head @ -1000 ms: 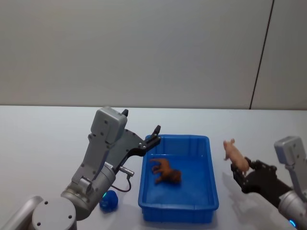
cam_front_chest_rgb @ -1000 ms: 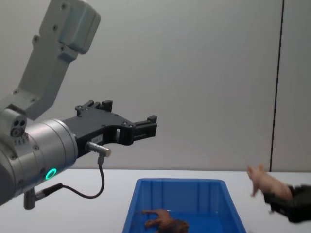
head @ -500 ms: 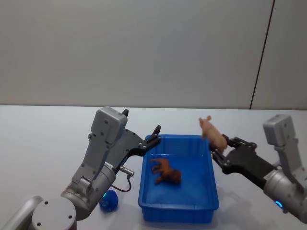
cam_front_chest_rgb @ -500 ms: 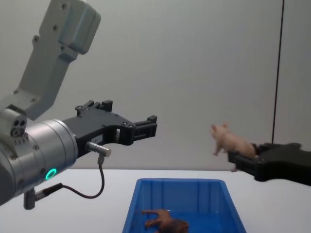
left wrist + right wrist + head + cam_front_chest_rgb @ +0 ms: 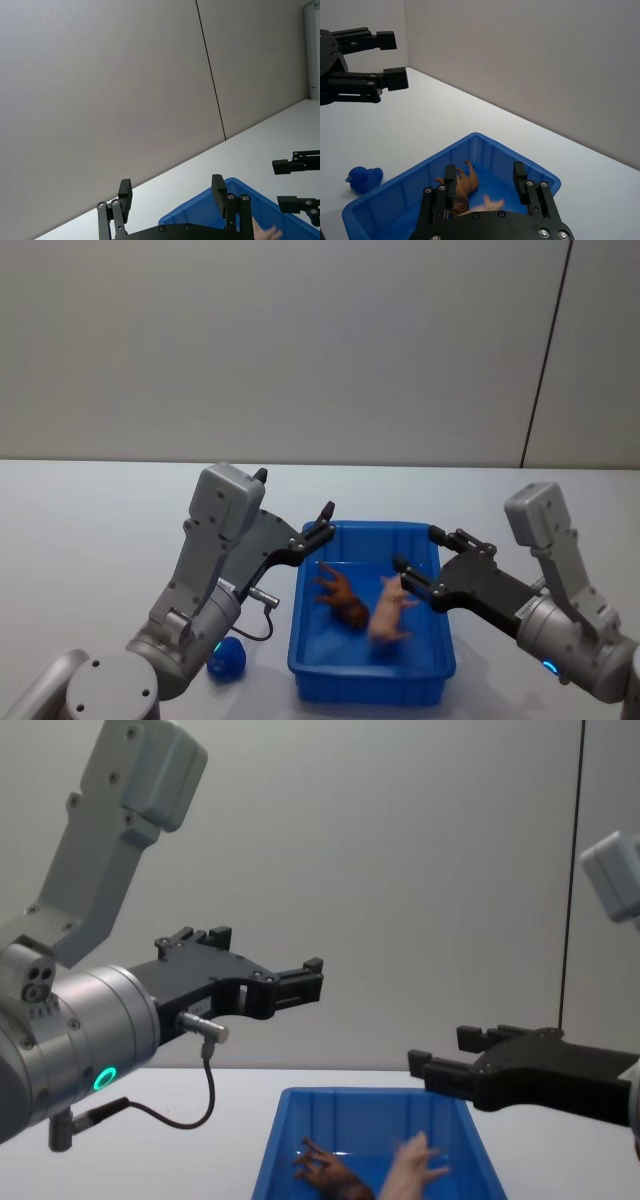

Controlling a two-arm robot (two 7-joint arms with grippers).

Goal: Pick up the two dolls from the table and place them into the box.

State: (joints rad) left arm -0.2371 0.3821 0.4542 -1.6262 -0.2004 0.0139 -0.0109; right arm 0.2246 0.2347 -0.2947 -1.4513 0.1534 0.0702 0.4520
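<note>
The blue box (image 5: 370, 687) stands on the white table (image 5: 80, 540) between my arms. In it the reddish-brown doll (image 5: 343, 600) lies on its side, and the pale pink doll (image 5: 388, 608) shows blurred beside it, free of any fingers. My right gripper (image 5: 415, 548) hangs open just above the box's right side, directly over the pink doll (image 5: 487, 204). Over the box's left rim my left gripper (image 5: 322, 523) is held open and empty. The chest view has both dolls low in the box (image 5: 370, 1098): brown (image 5: 325, 1172), pink (image 5: 408, 1175).
A small blue toy duck (image 5: 227, 660) sits on the table left of the box's front corner, below my left arm. A plain grey wall stands behind the table.
My right gripper carried the pink doll from the table's right side up and left over the box, then opened. The doll has dropped into the box. The left arm has not moved.
</note>
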